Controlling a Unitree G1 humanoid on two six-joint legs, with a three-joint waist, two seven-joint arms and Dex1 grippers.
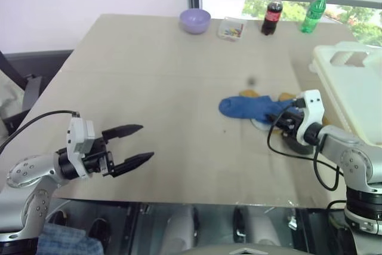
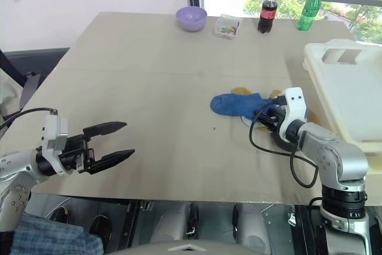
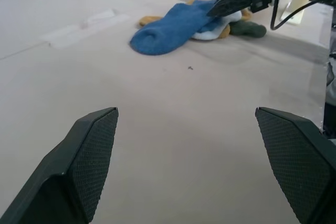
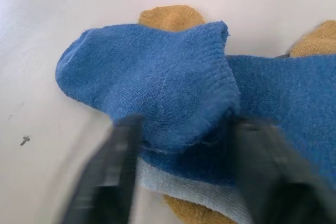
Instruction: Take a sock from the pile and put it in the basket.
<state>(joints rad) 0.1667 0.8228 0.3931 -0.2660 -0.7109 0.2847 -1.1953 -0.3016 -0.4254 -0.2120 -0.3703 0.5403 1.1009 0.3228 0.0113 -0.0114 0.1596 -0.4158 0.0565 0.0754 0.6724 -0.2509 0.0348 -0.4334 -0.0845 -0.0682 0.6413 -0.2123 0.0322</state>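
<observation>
two blue socks (image 4: 157, 87) top the pile (image 1: 262, 108) (yellow ones beneath).

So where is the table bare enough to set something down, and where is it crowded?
Bare: the wide table stretch between the left pincer and the sock pile, up to the lilac bowl. Crowded: the right side, where the right pincer meets the pile beside the basket.

The left gripper (image 1: 136, 143) is hovering at about 8 o'clock, its jaws spread wide and pointing toward 3 o'clock. The right gripper (image 4: 181, 174), at 4 o'clock, is angling downward, fingers (image 4: 107, 177) part-closed around blue fabric.
</observation>
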